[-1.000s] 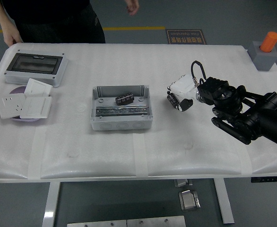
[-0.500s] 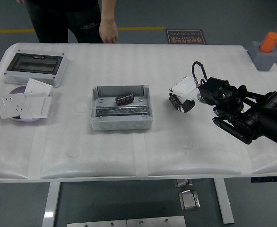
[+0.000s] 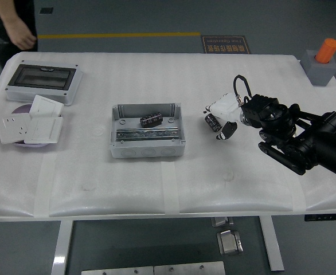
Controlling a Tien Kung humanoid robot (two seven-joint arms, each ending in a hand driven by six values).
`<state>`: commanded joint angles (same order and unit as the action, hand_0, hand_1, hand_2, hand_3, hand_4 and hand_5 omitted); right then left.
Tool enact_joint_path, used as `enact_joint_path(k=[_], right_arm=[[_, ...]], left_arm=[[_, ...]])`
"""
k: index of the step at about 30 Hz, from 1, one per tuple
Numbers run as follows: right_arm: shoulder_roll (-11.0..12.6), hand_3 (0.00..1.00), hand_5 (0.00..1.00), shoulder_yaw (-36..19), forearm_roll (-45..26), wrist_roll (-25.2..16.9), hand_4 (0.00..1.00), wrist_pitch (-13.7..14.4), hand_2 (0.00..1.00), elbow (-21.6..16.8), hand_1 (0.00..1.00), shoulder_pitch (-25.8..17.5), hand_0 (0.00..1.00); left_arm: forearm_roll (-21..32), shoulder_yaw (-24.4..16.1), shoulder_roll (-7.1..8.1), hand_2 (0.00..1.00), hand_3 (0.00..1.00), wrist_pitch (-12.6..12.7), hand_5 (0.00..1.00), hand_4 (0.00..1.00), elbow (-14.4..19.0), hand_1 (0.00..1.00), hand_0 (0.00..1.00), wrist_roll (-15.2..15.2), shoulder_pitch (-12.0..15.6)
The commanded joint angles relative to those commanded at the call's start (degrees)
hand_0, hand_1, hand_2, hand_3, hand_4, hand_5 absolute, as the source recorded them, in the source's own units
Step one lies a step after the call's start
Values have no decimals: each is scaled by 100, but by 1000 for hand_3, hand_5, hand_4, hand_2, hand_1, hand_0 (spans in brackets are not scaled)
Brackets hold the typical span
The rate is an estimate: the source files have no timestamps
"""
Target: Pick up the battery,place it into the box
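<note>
A black cylindrical battery sits between the fingers of my right hand, just right of the table's middle and low over the surface. The hand's white and black fingers are open around it. The right arm comes in from the right edge. The grey open box stands in the middle of the table, to the left of the hand. Another black battery lies inside it. My left arm is out of view.
A closed grey box with a dark lid stands at the far left. White switch plates lie on a purple disc below it. A grey block with an orange cylinder sits at the far right corner. A person's hand hangs at the top left.
The person has walked from the table's far middle to the top left. My right hand has stayed in place; its fingers have shifted slightly around the battery.
</note>
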<state>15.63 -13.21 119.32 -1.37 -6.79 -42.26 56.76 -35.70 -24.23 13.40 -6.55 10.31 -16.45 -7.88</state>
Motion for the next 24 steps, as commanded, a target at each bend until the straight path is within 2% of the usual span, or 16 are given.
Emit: enact_joint_path(k=[17, 18, 23, 24], right_arm=[[-31, 927, 359, -118, 166, -145, 872, 186, 837, 138, 727, -27, 858], [-33, 898, 353, -120, 157, -152, 838, 203, 821, 140, 719, -33, 853], [-40, 898, 353, -128, 162, -175, 838, 270, 821, 154, 719, -62, 853], [-41, 756, 225, -129, 165, -176, 601, 280, 746, 156, 695, -67, 837]], left_arm=[[-105, -111, -5, 415, 528, 0, 255, 484, 0, 601, 503, -10, -7], [-101, -109, -8, 413, 528, 0, 257, 485, 0, 602, 502, -10, -5], [-59, -72, -19, 413, 528, 2, 257, 485, 0, 602, 502, 2, -5], [-59, -73, -19, 413, 529, 2, 261, 483, 0, 602, 502, 3, -6]])
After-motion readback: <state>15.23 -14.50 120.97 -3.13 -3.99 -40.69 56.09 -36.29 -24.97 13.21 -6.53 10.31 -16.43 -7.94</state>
